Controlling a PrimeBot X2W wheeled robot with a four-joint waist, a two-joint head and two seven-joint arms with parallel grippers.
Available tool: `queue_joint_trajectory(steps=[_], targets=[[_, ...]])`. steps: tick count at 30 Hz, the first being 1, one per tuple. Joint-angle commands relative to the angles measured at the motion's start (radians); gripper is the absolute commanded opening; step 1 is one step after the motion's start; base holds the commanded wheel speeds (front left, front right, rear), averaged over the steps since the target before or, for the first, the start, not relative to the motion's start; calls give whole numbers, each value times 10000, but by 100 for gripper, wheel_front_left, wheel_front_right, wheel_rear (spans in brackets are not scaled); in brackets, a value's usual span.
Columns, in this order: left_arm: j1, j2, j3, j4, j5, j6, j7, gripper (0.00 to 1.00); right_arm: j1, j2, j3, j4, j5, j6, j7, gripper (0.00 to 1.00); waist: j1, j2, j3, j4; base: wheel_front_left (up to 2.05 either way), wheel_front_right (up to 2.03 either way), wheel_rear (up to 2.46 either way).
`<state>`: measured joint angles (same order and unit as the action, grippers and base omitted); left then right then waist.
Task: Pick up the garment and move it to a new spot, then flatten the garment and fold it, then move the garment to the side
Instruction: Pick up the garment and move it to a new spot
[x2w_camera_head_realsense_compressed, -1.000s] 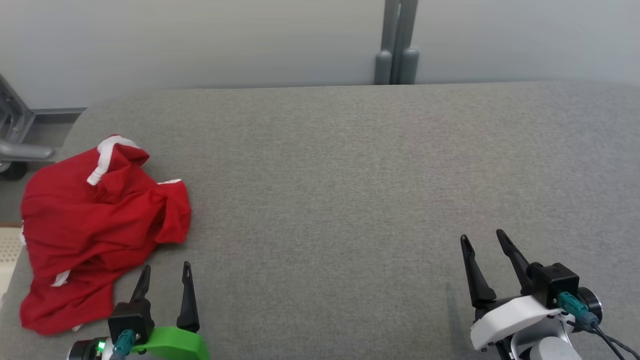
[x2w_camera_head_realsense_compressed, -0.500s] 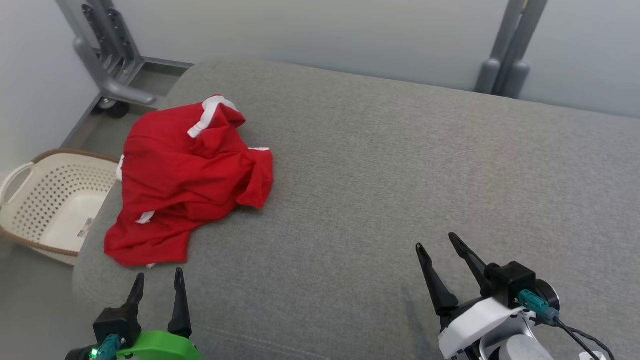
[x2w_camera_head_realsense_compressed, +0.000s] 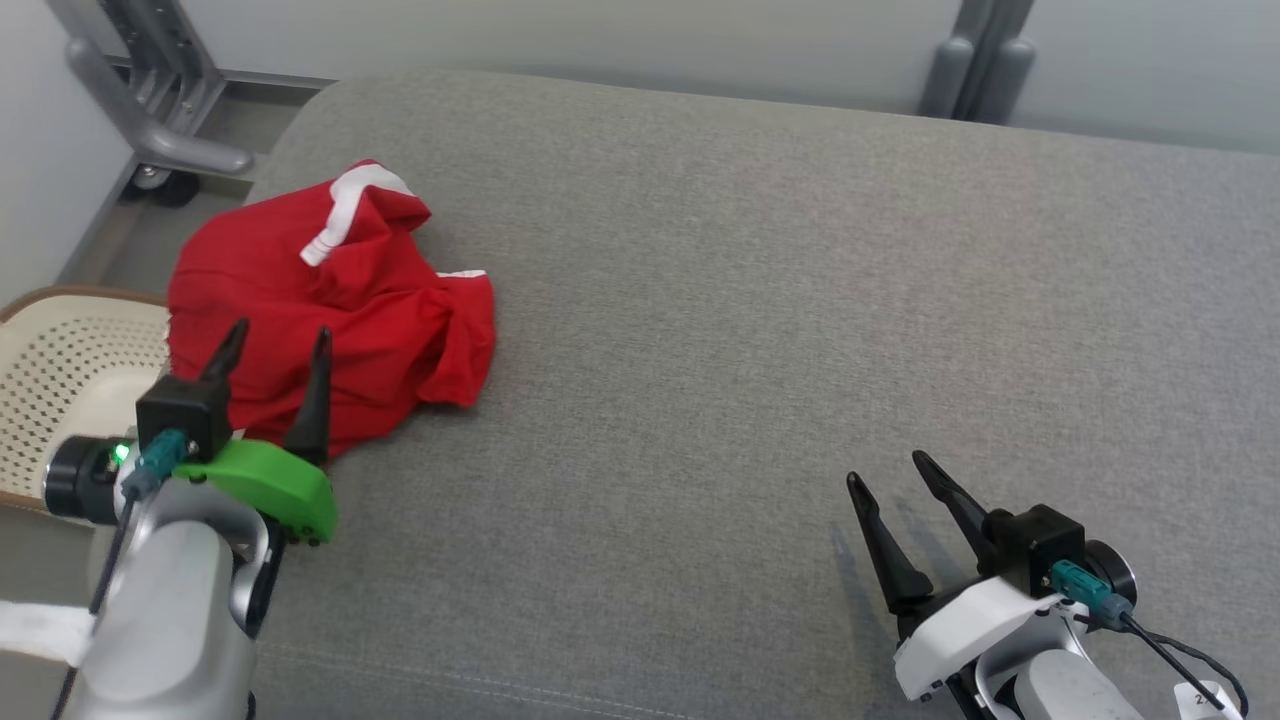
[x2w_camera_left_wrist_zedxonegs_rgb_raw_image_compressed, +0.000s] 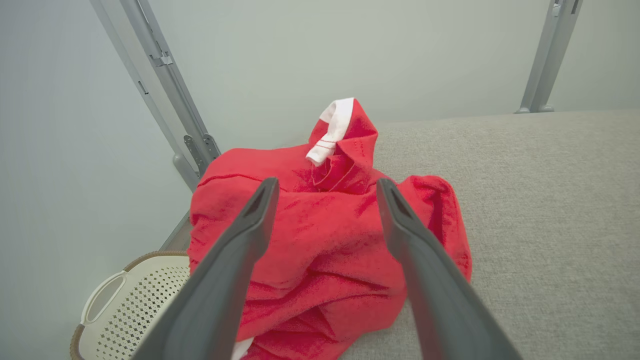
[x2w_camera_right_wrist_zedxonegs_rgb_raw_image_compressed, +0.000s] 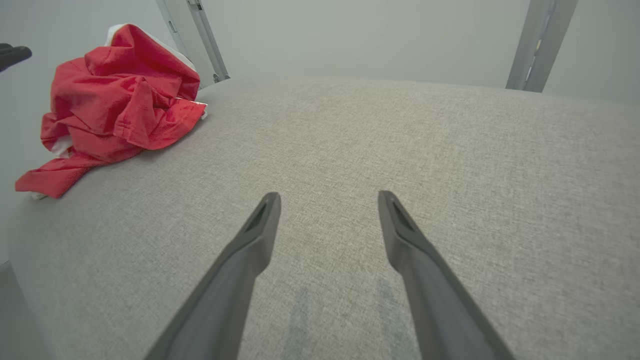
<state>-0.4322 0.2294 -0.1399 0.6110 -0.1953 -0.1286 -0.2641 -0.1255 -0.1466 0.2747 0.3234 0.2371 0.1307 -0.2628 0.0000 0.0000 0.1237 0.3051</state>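
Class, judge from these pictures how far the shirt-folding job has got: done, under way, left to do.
Done: nothing; the red shirt lies crumpled at the left end of the grey cushion. Under way: the left gripper, open, is lined up on the shirt, gripping nothing; the right gripper hovers open over bare fabric. Left: lifting, moving, flattening, folding, setting aside.

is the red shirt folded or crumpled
Crumpled: the garment lies in a creased, bunched heap with uneven edges, not laid flat or squared.

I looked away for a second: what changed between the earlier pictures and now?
The left claw has reached forward toward the crumpled garment, open, gripping nothing. The head camera swung left, bringing a basket into view. The garment lies as before; the right claw stays open and low.
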Motion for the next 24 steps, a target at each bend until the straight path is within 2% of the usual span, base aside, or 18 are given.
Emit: queue_joint_trajectory(steps=[1,5,11,17,21,22,23,24], targets=[[-531,361,-455,348,-344,-22,-2,100,-127,-59,29,45,76,1,-28,100,0,0,606,-702,0,0,0],[-1760,1191,-1922,1103,-1086,-26,321,100,-233,51,140,131,151,1,-28,100,0,0,838,-1127,0,0,0],[-2977,1998,-3188,2394,-1907,-27,1296,100,-428,68,309,438,303,1,-28,100,0,0,1120,-1682,0,0,0],[-3562,2220,-3334,3711,-2249,30,1926,100,-659,73,432,896,449,1,-28,100,0,0,1294,-2166,0,0,0],[-3760,1998,-3191,4682,-2542,158,2393,100,-723,83,473,1142,572,1,-28,100,0,0,1353,-2427,0,0,0],[-3817,1980,-3139,4867,-2613,202,2428,62,-753,89,479,1184,599,1,-30,100,0,0,1356,-2465,0,0,0],[-3844,1951,-3156,5006,-2617,227,2431,40,-781,94,484,1209,616,-1,-30,100,0,0,1354,-2493,0,0,0],[-3862,1928,-3119,5132,-2673,246,2356,0,-799,107,486,1233,645,1,-28,100,0,0,1347,-2516,0,0,0]])
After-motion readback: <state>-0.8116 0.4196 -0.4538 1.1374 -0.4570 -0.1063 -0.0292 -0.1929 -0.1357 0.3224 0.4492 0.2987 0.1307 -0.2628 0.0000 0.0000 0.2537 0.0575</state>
